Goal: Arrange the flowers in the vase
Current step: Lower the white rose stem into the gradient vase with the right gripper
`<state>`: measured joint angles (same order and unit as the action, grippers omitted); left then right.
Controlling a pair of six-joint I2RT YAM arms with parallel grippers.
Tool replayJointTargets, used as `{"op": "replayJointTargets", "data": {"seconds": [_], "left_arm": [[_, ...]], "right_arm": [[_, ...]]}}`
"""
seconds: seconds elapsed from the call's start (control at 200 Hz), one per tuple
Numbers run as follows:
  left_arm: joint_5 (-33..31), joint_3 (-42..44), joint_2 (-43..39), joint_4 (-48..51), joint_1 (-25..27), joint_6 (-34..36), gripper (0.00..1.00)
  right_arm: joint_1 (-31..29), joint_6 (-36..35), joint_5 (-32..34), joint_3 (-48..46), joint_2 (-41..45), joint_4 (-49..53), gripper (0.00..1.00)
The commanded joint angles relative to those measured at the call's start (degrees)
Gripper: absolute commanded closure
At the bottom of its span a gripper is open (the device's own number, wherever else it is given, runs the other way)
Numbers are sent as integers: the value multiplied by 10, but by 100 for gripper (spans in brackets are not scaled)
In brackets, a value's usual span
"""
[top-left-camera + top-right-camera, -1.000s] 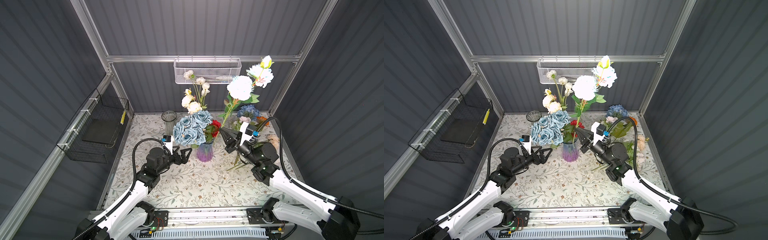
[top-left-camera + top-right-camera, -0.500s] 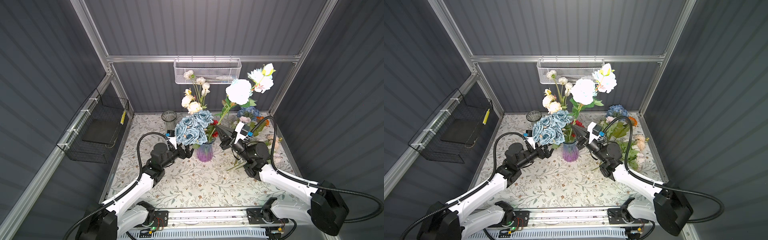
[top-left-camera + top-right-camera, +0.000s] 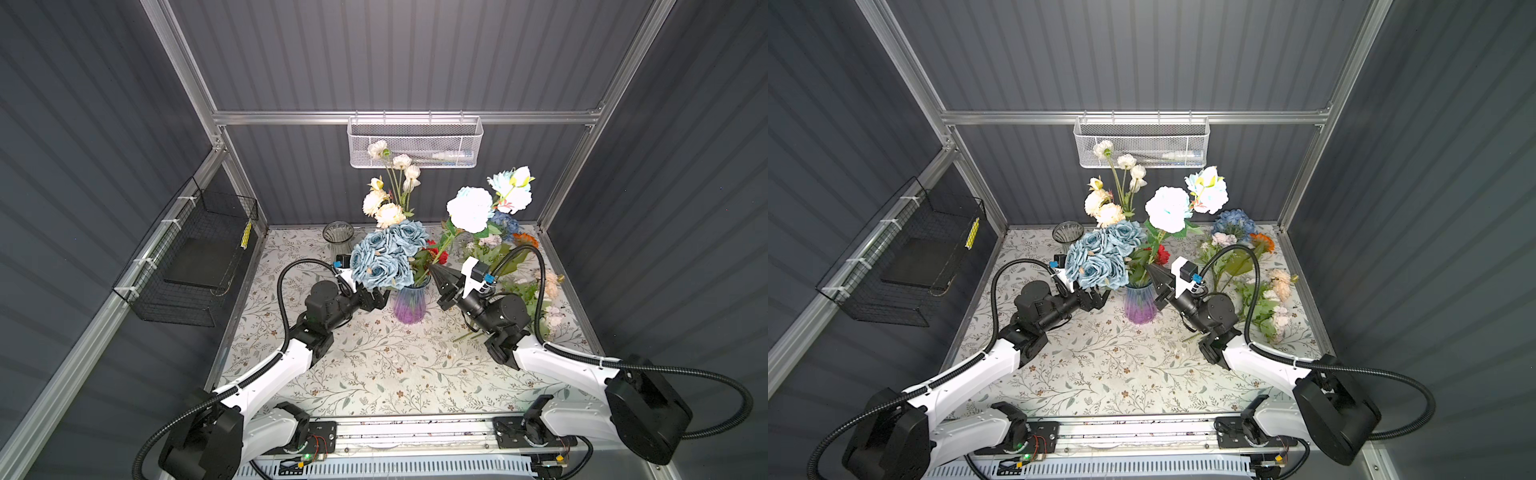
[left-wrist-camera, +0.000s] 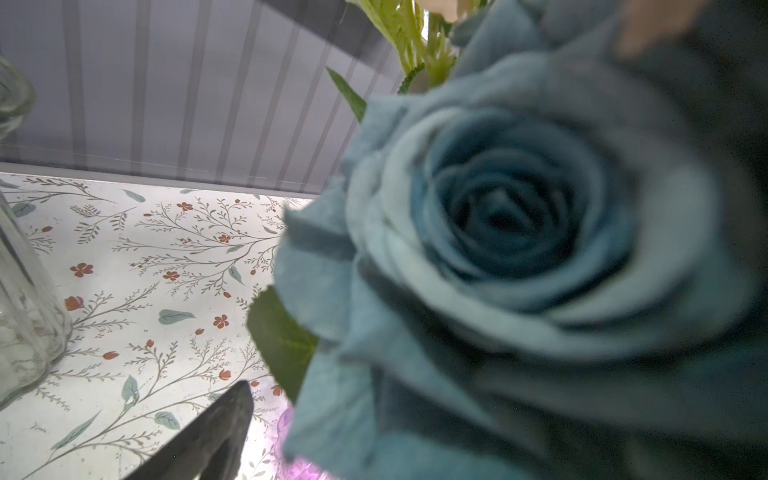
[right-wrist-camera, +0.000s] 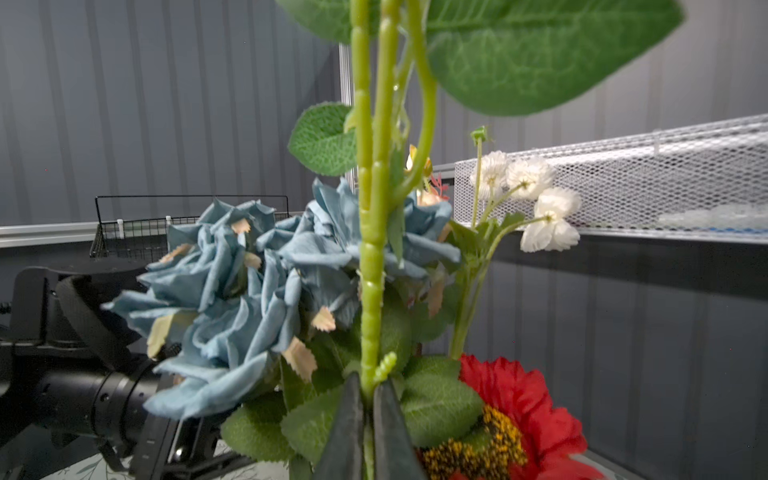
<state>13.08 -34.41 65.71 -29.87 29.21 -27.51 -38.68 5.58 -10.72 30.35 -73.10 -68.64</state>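
- My right gripper is clamped on the green stem of the white flower. In the right wrist view the stem rises from between the two closed fingers.
- That gripper's tip sits just beside the right rim of the vase, close to the red daisy. I cannot tell whether the stem's end is inside the mouth.
- The white flower leans up and to the right, its heads well above the bunch. There is a clear gap between them and the mesh basket on the back wall.
- My left gripper stands wide and holds nothing. It is at about rim height on the vase's left side, tucked under the roses.
- In the left wrist view one rose fills most of the frame and only one finger shows. I cannot tell whether the fingers touch the vase.
- The roses overhang the vase's left edge, so there is little room above that gripper.
- Loose flowers lie along the table's right edge, behind and beside my right arm, and its cable loops over them.
- A glass vase stands at the back left, apart from the left gripper.
- The front half of the cloth lies bare between the two arms.
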Motion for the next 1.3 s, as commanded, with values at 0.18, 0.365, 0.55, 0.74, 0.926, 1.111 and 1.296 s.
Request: {"op": "replayJointTargets", "data": {"seconds": [0.18,0.365,0.55,0.74,0.926,1.111,1.296], "left_arm": [[-9,-22,10,-6,1,5,1],[-12,-20,9,-5,1,6,1],[-12,-21,10,-5,1,7,1],[-12,-21,8,-5,1,6,1],[-13,-16,2,-3,1,6,1],[-17,-13,-8,3,1,8,1],[-22,-8,-16,6,1,10,1]], "right_arm": [[-5,-29,30,2,-23,63,100],[-12,-53,34,10,-26,124,100],[-18,-74,54,20,-20,189,98],[-18,-73,55,22,-7,220,83],[-18,-73,54,26,16,235,71],[-18,-75,47,37,63,284,59],[-18,-78,60,37,132,324,53]]}}
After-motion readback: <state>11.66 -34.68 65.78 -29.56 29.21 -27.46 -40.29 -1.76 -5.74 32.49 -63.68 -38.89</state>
